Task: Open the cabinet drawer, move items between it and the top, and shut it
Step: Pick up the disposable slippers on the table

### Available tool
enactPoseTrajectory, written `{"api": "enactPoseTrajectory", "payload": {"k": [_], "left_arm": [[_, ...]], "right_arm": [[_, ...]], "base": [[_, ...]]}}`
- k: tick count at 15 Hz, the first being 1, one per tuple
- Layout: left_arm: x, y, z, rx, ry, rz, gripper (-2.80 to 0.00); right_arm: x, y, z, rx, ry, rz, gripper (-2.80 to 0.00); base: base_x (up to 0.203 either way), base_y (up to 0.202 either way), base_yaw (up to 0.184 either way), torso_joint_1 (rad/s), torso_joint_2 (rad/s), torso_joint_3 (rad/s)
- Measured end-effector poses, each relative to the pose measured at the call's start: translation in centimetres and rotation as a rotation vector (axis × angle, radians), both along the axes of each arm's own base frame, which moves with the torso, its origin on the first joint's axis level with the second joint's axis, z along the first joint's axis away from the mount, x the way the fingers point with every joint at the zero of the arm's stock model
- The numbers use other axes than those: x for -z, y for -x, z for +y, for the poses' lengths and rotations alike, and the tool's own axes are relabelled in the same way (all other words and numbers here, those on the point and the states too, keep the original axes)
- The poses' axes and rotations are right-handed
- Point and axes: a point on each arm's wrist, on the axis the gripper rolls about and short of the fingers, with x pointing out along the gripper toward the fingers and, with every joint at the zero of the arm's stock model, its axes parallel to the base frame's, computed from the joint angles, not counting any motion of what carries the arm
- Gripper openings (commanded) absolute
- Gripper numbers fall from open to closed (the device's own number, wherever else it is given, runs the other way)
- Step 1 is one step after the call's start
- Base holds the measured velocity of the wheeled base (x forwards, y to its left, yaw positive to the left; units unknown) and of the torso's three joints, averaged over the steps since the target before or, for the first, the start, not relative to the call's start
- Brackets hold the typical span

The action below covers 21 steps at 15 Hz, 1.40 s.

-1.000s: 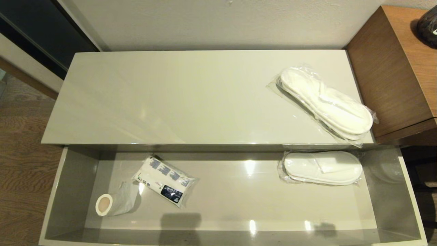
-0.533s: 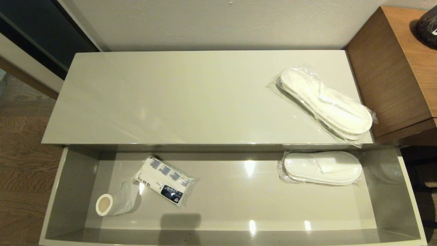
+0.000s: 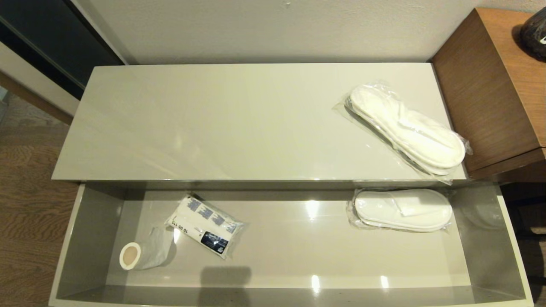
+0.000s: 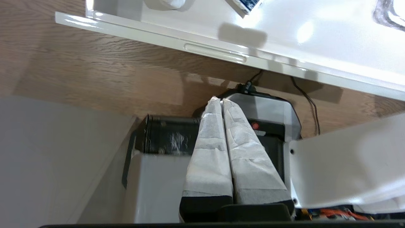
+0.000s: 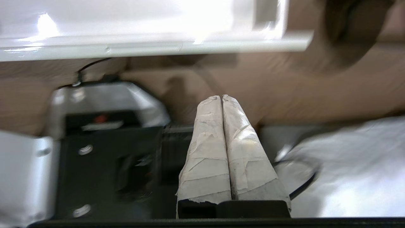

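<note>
The cabinet drawer [image 3: 486, 238] stands pulled out below the glossy top [image 3: 222, 123]. One pack of white slippers in clear plastic [image 3: 407, 130] lies on the top at the right. A second slippers pack [image 3: 403, 209] lies in the drawer's right part. The toilet-paper roll [image 3: 138, 253] lies in the drawer at the left. Neither arm shows in the head view. My left gripper [image 4: 220, 100] is shut and empty, held over the floor in front of the drawer's front edge [image 4: 215, 57]. My right gripper [image 5: 221, 97] is shut and empty too, below the drawer's edge [image 5: 152, 47].
A white packet with blue printing [image 3: 207, 226] lies in the drawer beside the roll. A brown wooden desk [image 3: 495, 94] adjoins the cabinet on the right, with a dark object [image 3: 535, 32] on it. My own base [image 4: 272, 114] sits on the wood floor [image 3: 25, 204] below the grippers.
A small shadow at the drawer's front right has gone from the head view. The items have not moved.
</note>
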Motion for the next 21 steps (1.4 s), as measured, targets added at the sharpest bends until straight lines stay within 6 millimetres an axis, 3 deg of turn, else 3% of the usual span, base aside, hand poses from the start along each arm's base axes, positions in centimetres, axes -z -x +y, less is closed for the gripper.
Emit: {"api": "enactPoseTrajectory", "payload": {"k": [4,7,12,16,21], "left_arm": [[-0.1,1.4,-0.2,0.045,0.034,0.029,-2.8],[-0.1,2.4,-0.2,-0.006,0.019,0.051,-2.8],[-0.3,3.2,2.5,-0.042,-0.027,0.058,-2.8],[0.0,3.7,1.2,0.087,0.063,0.044,-2.8],[2.5,3.9,0.8,0.104,-0.066,0.028,-2.8]], "right_arm": [[3.3,1.0,-0.2,-0.053,0.097,0.01,-2.8],[4.9,0.6,-0.2,-0.073,0.116,0.004,-2.8],[6.1,-0.3,-0.1,-0.075,0.11,0.012,-2.8],[6.7,-0.9,-0.2,-0.074,0.108,0.012,-2.8],[7.3,-1.6,-0.1,-0.07,0.091,0.007,-2.8]], "base": [[0.0,0.0,0.0,0.0,0.0,0.0],[0.0,0.0,0.0,0.0,0.0,0.0],[0.0,0.0,0.0,0.0,0.0,0.0],[0.0,0.0,0.0,0.0,0.0,0.0],[0.0,0.0,0.0,0.0,0.0,0.0]]}}
